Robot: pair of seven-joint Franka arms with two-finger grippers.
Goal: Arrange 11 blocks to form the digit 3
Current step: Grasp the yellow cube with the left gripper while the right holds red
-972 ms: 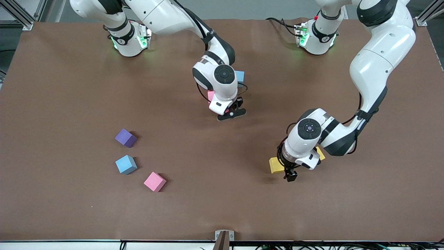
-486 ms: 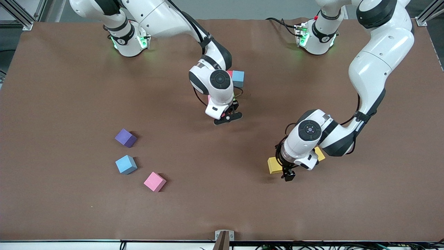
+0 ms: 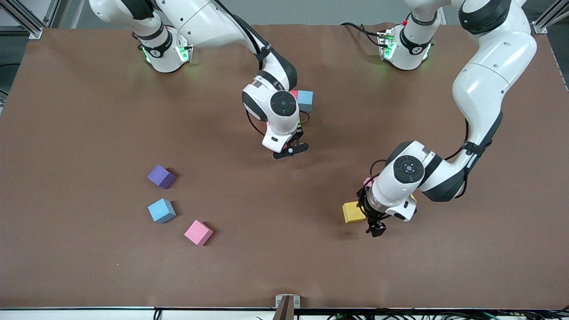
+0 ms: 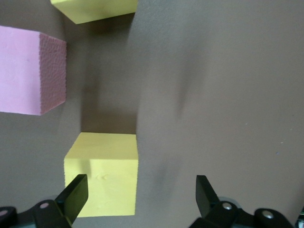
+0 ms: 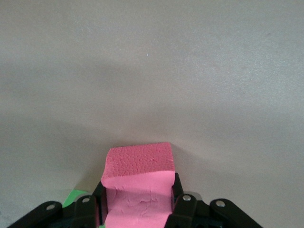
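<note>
Brown table (image 3: 89,133): right claw (image 5: 137,209) clamps a pink block (image 5: 137,183).

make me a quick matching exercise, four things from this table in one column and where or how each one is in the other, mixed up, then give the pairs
Things
1. right gripper
2. left gripper
3. purple block
4. light blue block

Place or state
A. loose on the table toward the right arm's end, farthest from the front camera of three loose blocks there
B. shut on a pink block
C. open, with a yellow block by one finger
D. on the table beside the right arm's wrist, near the middle

Pairs: 1-B, 2-C, 3-A, 4-D
</note>
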